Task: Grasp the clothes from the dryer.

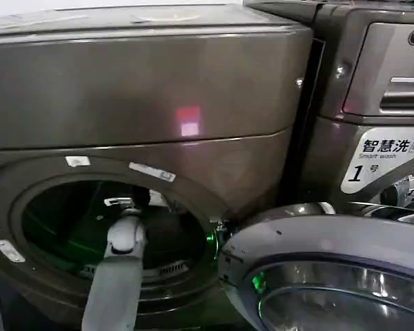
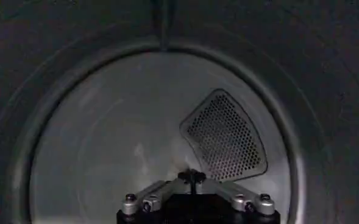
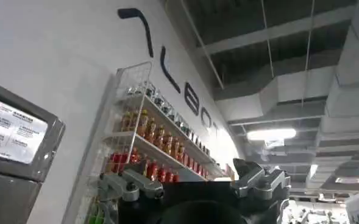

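Dim grey metal walls surround the left gripper deep inside the drum of the large bronze-grey front-loading dryer. Its two fingers are drawn together at a single point, and nothing can be seen between them. Beyond the tips lies the drum's pale round back wall, with a dark, fan-shaped perforated vent panel set near the gripper. The gloom leaves it unclear where the clothes lie; no fold of fabric can be made out with confidence.

From the head camera, the pale grey left arm rises from the lower edge of the round porthole and passes in over its rim, its far end lost in shadow. The dryer's glass-fronted door hangs swung open at the lower right, cut off by the frame's edge. Just beside the dryer stands a second silver-grey LG-branded machine, only partly in frame.

Well away from the drum, the right gripper is held up with its fingers spread wide, before a white wall carrying a wire shelf of red and amber bottles.
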